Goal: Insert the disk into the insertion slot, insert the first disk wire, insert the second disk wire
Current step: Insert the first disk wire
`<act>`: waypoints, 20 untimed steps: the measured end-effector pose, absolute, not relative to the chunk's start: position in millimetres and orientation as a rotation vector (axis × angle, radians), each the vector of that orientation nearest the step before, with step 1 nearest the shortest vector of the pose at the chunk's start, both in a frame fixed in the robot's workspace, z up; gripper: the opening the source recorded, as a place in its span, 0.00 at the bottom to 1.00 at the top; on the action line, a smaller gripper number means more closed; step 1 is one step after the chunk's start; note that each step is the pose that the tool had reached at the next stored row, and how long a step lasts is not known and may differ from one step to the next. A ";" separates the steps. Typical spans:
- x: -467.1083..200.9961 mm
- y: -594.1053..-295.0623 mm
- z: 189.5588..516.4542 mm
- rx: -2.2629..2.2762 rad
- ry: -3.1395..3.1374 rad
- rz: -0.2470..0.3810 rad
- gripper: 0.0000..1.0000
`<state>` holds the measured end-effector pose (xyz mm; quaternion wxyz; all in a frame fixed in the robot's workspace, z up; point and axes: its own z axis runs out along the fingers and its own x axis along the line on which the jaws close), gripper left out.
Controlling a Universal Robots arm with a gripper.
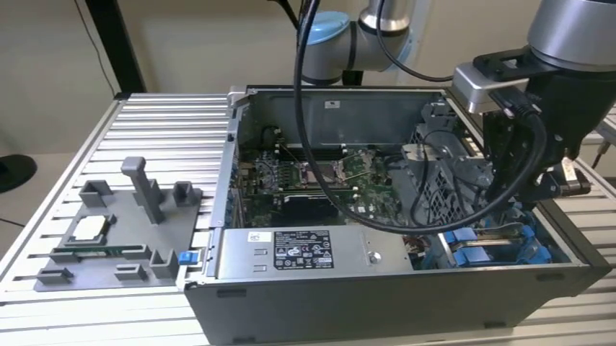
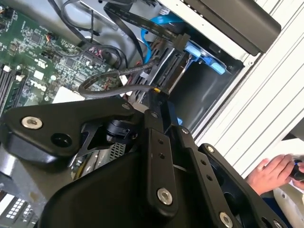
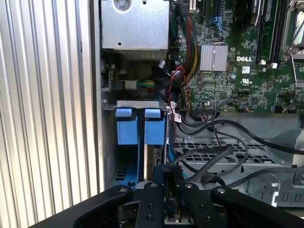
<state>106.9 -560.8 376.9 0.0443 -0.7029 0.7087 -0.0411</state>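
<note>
My gripper [image 1: 512, 205] reaches down into the case's front corner on the exterior view's right. In both wrist views its fingers [image 3: 156, 190] stand close together, shut on the black plug of a disk wire [image 2: 118, 78] whose cable loops back toward the motherboard. The plug sits at the edge of the insertion slot [image 3: 127, 124] with its bright blue tabs. The disk's blue carrier [image 2: 205, 59] shows inside the bay, just past the gripper [image 2: 156, 95]. A flat black cable and a blue cable [image 2: 153, 29] also end at the bay.
The grey power-supply box [image 1: 288, 252] lies along the case front, with the motherboard [image 1: 318, 180] behind it. A grey fixture [image 1: 115, 238] holding small parts sits on the slatted table. A person's hand [image 2: 271, 173] rests beside the case. Loose black cables cross the perforated cage [image 3: 228, 156].
</note>
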 end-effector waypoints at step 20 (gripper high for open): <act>144.5 -567.5 365.8 -2.167 2.192 -0.030 0.00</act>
